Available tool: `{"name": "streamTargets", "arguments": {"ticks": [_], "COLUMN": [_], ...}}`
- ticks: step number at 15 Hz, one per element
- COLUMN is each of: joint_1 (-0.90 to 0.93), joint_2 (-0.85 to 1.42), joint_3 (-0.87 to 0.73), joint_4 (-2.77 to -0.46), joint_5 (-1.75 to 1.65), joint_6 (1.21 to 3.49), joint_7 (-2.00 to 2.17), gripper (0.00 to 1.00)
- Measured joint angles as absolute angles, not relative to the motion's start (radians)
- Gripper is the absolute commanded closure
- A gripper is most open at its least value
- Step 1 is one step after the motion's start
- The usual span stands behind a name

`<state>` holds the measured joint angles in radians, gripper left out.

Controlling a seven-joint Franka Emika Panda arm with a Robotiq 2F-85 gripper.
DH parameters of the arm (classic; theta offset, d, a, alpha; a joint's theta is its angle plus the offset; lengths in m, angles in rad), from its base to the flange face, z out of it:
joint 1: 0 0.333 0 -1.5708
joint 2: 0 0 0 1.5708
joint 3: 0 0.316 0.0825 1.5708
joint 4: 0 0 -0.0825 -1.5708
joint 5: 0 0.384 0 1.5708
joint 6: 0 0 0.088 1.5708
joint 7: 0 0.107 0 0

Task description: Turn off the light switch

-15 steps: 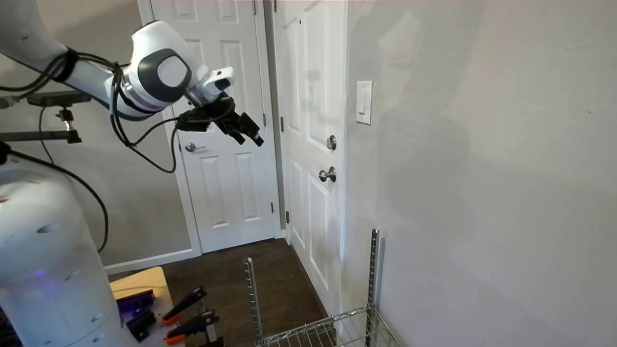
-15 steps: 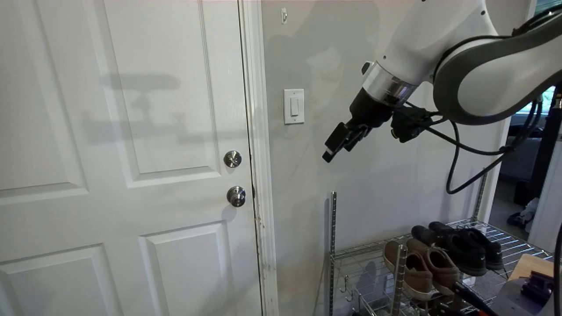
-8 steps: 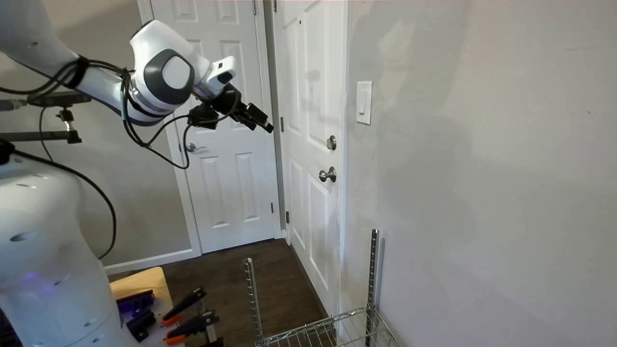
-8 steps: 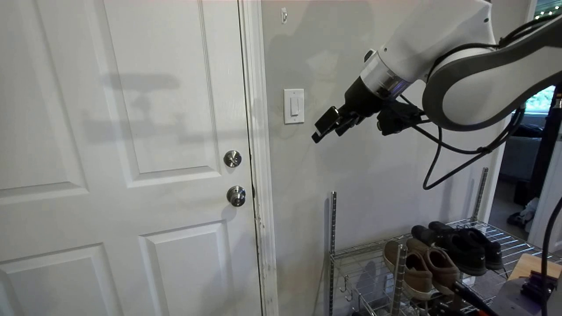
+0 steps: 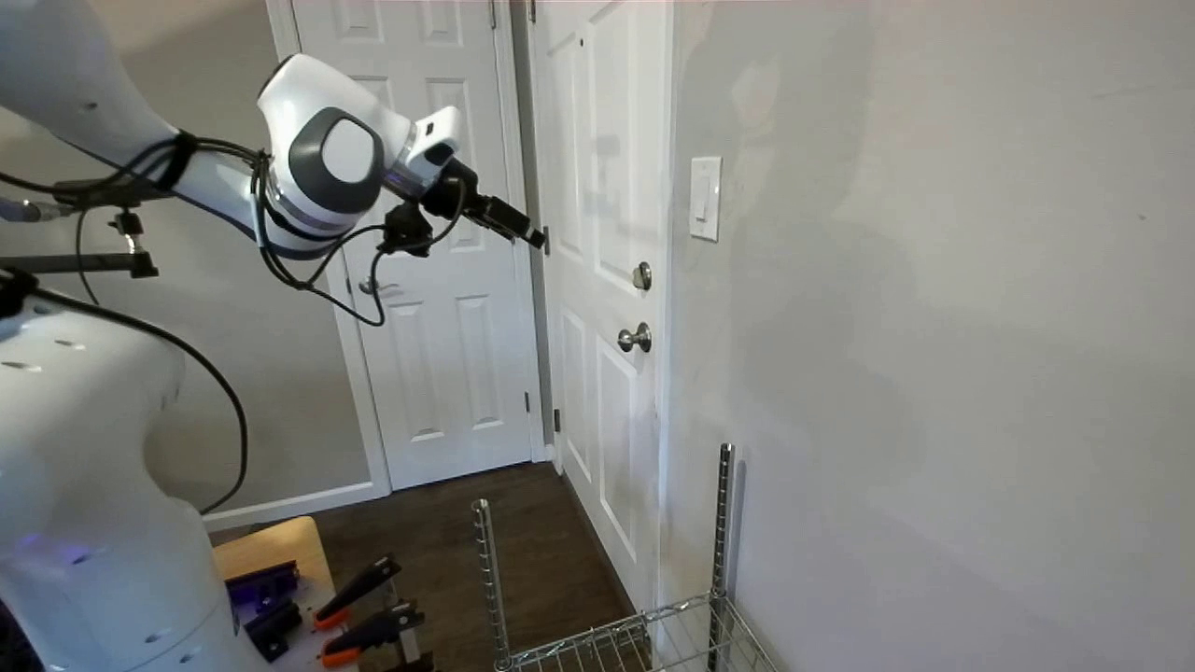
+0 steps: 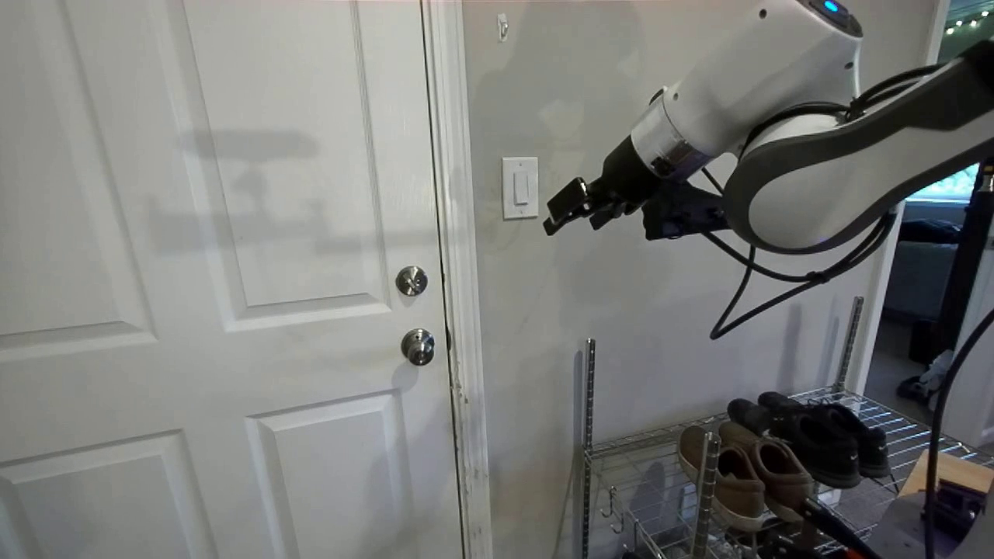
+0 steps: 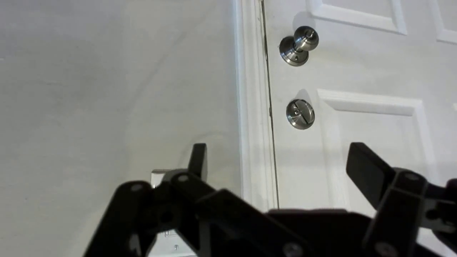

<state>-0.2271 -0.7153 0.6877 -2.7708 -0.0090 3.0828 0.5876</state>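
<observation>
Wrist view: hand (image 7: 280, 159) spread wide, door (image 7: 364, 75) and door frame (image 7: 251, 107) visible between its fingers (image 7: 369, 175); light switch (image 7: 173, 246) partly hidden behind one finger. In both exterior views, switch on wall (image 6: 528, 310) beyond fingertips, hand clear of it.

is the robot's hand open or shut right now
Open. In the wrist view the hand has its fingertips wide apart, with the door frame and white door showing between them.
</observation>
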Motion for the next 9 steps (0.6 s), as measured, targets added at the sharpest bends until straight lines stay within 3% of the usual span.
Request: {"name": "streamTargets", "arguments": {"ticks": [9], "joint_1": [-0.361], "joint_2": [-0.768], "joint_3": [0.847], "joint_4": [-2.771], "joint_5": [0.101], "joint_6": [3.197], "joint_7": [0.589], "gripper": [0.00]}}
